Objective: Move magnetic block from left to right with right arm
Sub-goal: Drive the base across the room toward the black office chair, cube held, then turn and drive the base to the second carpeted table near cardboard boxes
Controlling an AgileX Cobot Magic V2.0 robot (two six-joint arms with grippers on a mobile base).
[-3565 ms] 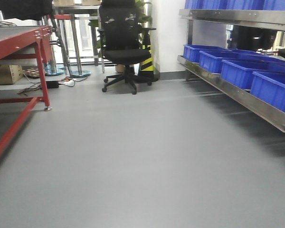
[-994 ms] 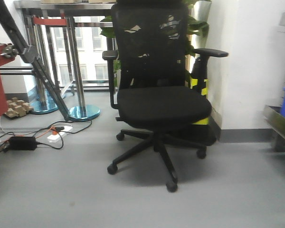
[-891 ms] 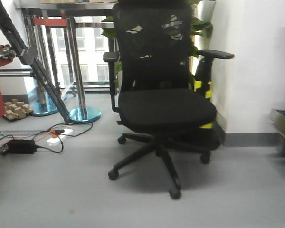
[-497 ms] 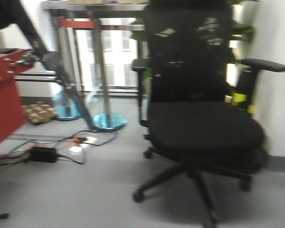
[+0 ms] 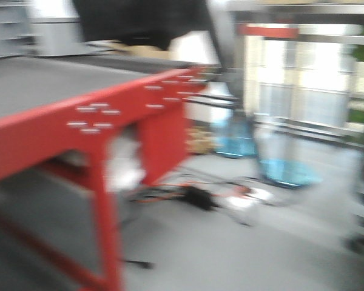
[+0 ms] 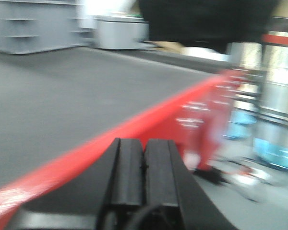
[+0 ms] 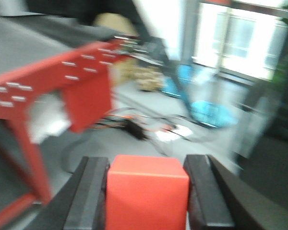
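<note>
The red bench (image 5: 130, 97) lay off to my left, badly blurred. My right gripper (image 7: 147, 184) was clamped on the magnetic block (image 7: 147, 201), which sat squarely between its fingers, with floor rather than bench ahead. The left gripper (image 6: 144, 155) was closed and empty.

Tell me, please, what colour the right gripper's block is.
The magnetic block is plain red; the right wrist view shows it best.
</note>
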